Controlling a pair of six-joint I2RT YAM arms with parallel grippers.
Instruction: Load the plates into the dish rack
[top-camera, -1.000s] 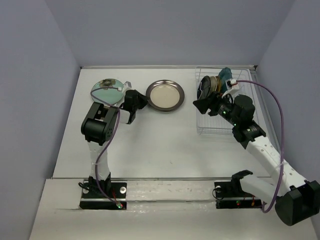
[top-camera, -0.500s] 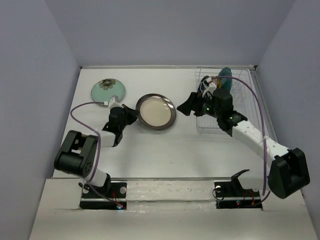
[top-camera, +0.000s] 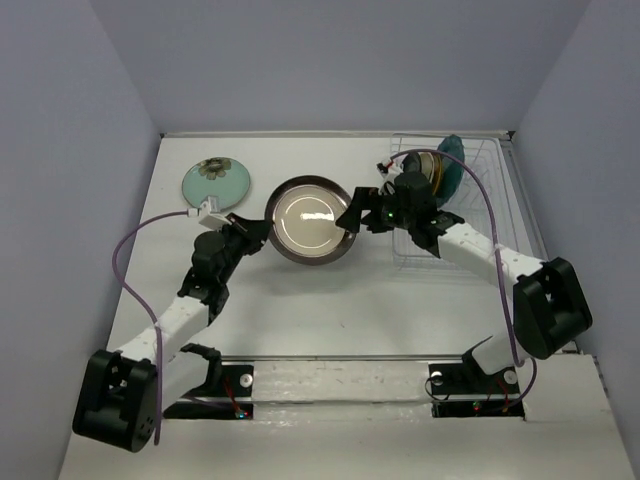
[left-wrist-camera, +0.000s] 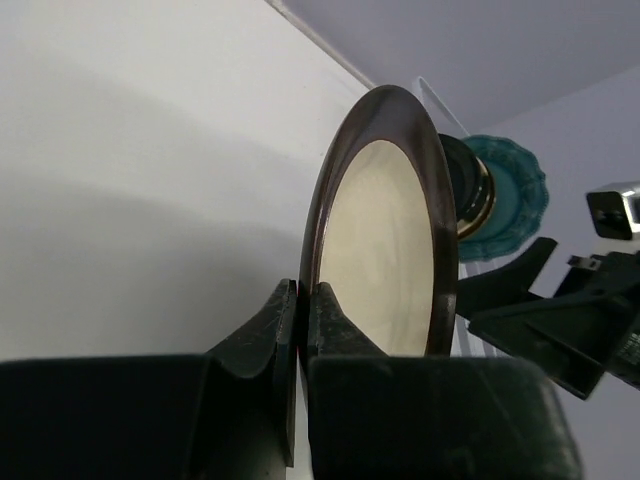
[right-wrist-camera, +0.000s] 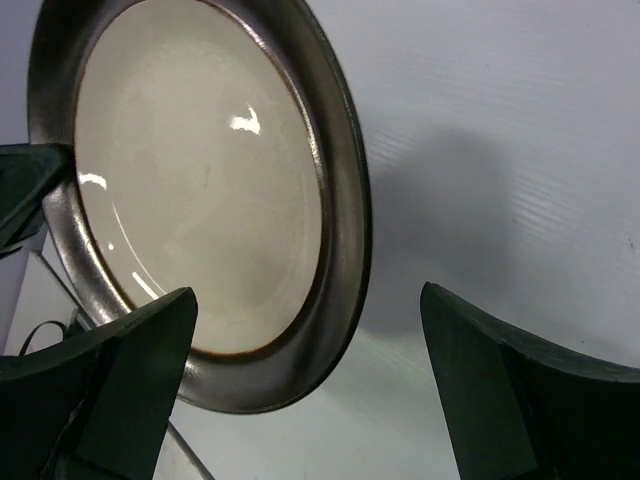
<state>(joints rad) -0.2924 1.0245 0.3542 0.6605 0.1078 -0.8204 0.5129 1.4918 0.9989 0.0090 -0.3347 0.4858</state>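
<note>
At the centre of the overhead frame, the left gripper (top-camera: 256, 232) is pinching the silver plate (top-camera: 308, 220) by its left rim while the wide-open right gripper (top-camera: 354, 215) is straddling its right edge, on the dish rack (top-camera: 478, 150) side.

Soft, even light: crisp from above, softer at the wrists.
The white table (top-camera: 330, 310) is bright, with only faint shadows. The silver metal plate (right-wrist-camera: 200, 200) carries small white glints and throws a diffuse grey shadow in front of it. In the left wrist view, the near fingers (left-wrist-camera: 265, 335) are dark and blurred.
</note>
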